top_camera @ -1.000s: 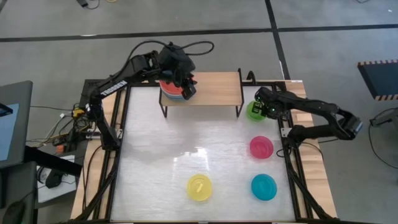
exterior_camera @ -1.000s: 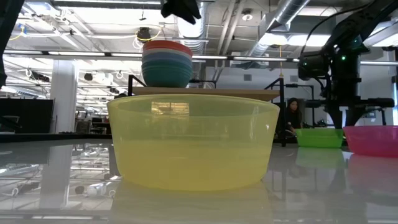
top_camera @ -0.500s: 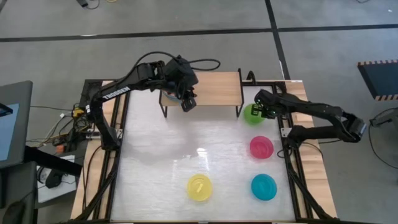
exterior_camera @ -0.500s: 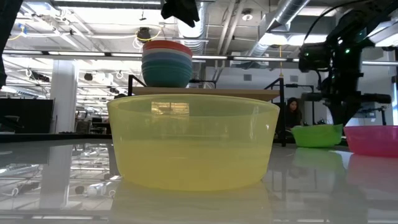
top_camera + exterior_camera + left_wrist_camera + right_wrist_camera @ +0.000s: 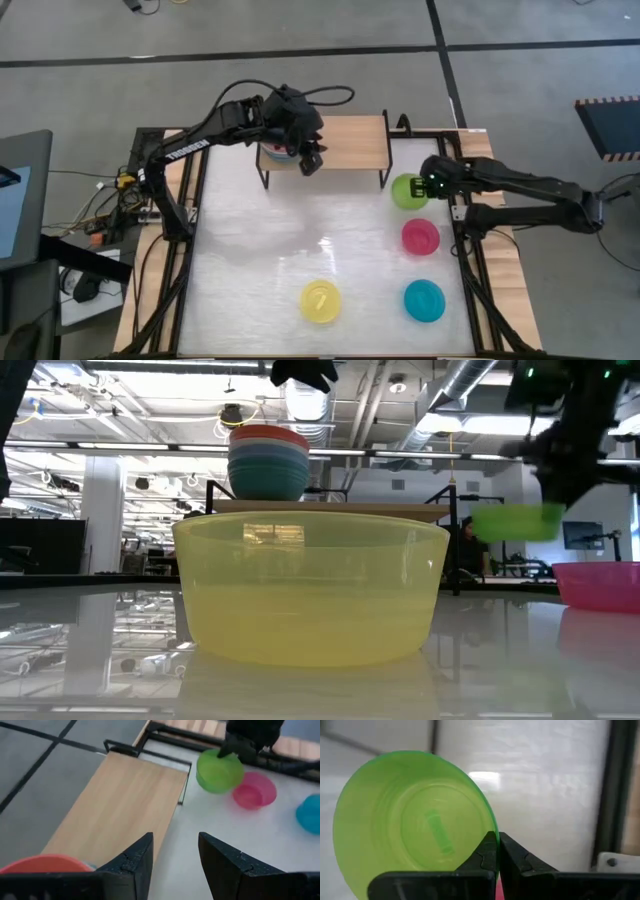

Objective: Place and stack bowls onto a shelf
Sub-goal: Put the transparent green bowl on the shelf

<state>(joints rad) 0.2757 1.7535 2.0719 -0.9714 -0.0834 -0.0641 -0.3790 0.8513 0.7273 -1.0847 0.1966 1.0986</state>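
Note:
A stack of bowls with a red one on top [image 5: 272, 152] stands on the left end of the wooden shelf [image 5: 345, 140]; it shows in the low view [image 5: 268, 462] and the left wrist view [image 5: 45, 864]. My left gripper [image 5: 311, 160] hovers open and empty just right of the stack, above the shelf's near edge. My right gripper [image 5: 428, 185] is shut on the lime green bowl [image 5: 406, 190] [image 5: 517, 521], which is in the air right of the shelf. The pink [image 5: 420, 236], cyan [image 5: 424, 300] and yellow [image 5: 320, 301] bowls rest upright on the table. My right gripper pinches the lime green bowl's rim [image 5: 491, 833] on the side toward the table's right edge, one finger inside the bowl and one outside. The fingers come slanting down from the table's right. The bowl is lifted clear of the table, open side up, about level.
The shelf's middle and right part [image 5: 125, 805] is bare wood. Its black legs [image 5: 381, 178] stand close to the green bowl. Black frame rails run along the table's left and right sides [image 5: 466, 240]. The yellow bowl fills the low view's front [image 5: 310, 585].
My right gripper has raised the lime green bowl off the table and carried it slightly toward the near edge; the bowl stays level. My left gripper has moved off the stack toward the table's near side.

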